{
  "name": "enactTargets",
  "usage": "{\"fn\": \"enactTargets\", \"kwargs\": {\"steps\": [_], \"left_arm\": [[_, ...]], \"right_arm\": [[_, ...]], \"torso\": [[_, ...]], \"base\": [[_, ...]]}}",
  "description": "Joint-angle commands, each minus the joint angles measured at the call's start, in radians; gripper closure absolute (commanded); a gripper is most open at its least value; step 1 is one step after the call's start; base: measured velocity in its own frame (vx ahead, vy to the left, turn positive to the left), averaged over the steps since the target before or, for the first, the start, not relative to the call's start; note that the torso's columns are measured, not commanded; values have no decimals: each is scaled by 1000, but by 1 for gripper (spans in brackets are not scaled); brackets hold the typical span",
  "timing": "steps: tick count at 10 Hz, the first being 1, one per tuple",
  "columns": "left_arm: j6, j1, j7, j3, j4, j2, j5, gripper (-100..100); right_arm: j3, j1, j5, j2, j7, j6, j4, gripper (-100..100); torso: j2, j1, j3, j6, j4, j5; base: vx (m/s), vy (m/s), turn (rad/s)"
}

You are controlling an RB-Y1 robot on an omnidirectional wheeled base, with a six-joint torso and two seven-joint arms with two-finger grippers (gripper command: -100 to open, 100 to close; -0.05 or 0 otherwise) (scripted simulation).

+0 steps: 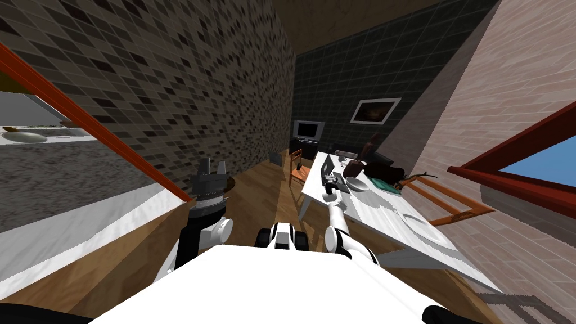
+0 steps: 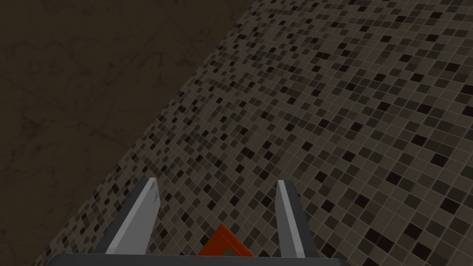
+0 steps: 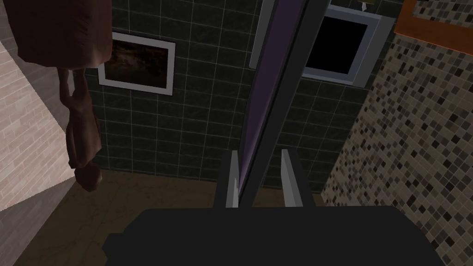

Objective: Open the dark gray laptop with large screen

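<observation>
The dark gray laptop point(image 1: 327, 167) stands on the white table point(image 1: 394, 220) with its lid raised well off the base. My right arm reaches over the table's near edge to it, and my right gripper point(image 1: 331, 183) is at the laptop. In the right wrist view the lid point(image 3: 281, 69) runs edge-on between the fingers, its purple screen face toward one finger. My right gripper point(image 3: 259, 154) is open around that lid's edge. My left gripper point(image 1: 212, 166) is held up at my left, fingers open point(image 2: 216, 184), holding nothing.
A white bowl point(image 1: 356, 183), a brown figurine point(image 1: 354, 167), a dark bag point(image 1: 382, 170) and a white plate point(image 1: 422, 228) share the table. Orange chairs stand at its far left point(image 1: 296, 170) and right point(image 1: 447, 198). A counter point(image 1: 67, 225) runs along my left.
</observation>
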Motion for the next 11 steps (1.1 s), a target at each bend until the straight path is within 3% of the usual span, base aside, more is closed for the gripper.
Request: {"fn": "enactTargets", "kwargs": {"steps": [1,2,3,4,6,7,9,10,11], "left_arm": [[0,0,0,0,0,0,0,0],[0,0,0,0,0,0,0,0],[0,0,0,0,0,0,0,0],[0,0,0,0,0,0,0,0],[0,0,0,0,0,0,0,0],[0,0,0,0,0,0,0,0],[0,0,0,0,0,0,0,0],[0,0,0,0,0,0,0,0],[0,0,0,0,0,0,0,0]], "right_arm": [[-99,-38,-65,19,84,-54,58,100],[-104,-38,-65,19,106,-54,58,100],[-148,-88,-108,41,141,-114,102,100],[-185,-88,-128,41,171,-119,117,100],[-200,-88,-128,41,200,-119,117,100],[-233,-137,-179,62,236,-172,153,100],[-295,-137,-190,62,294,-185,176,100],[-333,-187,-237,84,329,-244,223,100],[-348,-187,-253,84,345,-250,230,100]], "torso": [[0,0,0,-5,0,-1],[1,0,1,-3,-1,-1],[1,0,1,-1,-1,-1],[1,1,1,-5,0,-1],[2,2,1,-1,-1,-1],[2,2,1,-1,-1,-1],[2,4,1,-7,0,-1],[2,4,1,-4,-2,-1],[3,5,2,-8,0,-1]], "base": [[-35,-20,51],[-16,-12,22],[-43,-19,9],[-47,-30,35],[-9,-9,21],[-37,-16,-14],[-30,-25,45],[-45,-21,5],[-47,-21,17]]}}
